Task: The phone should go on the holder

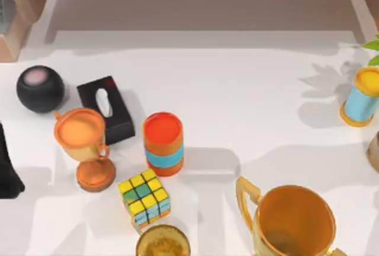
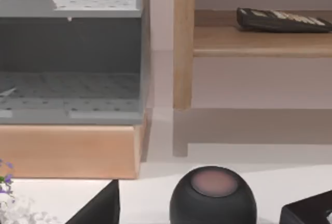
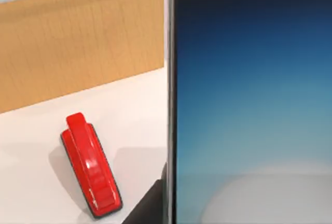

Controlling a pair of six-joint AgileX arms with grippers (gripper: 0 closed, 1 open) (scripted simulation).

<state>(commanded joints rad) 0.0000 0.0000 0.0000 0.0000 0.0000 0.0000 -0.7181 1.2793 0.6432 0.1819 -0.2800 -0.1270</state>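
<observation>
In the right wrist view the phone (image 3: 249, 105) stands upright closest to the camera, a thin flat slab with a dark blue screen paling toward the bottom and a silvery edge. The right pincer (image 3: 165, 203) is clamped on it, with a dark finger (image 3: 150, 206) against its lower edge. Beyond it a glossy red stapler on a black base, lies on the white worktop (image 3: 31, 182), apart from the phone, before a wood-grain panel (image 3: 78, 37). In the top view, nearest sit a large gold cup (image 1: 293, 220) with handles, its hollow bare, and a small gold bowl (image 1: 163, 243) with a mottled inside. Next come a colour cube (image 1: 144, 200), an orange can (image 1: 163, 143) banded blue, and an orange goblet (image 1: 82, 143), hollow. Behind these lie a black box (image 1: 105, 109) with a white oval and a matt black ball (image 1: 40, 88) with a pinkish top. A blue and yellow can (image 1: 361, 97) stands at the right. The left arm (image 1: 7, 167) rests at the left edge; whether its pincer is apart or together I cannot tell.
</observation>
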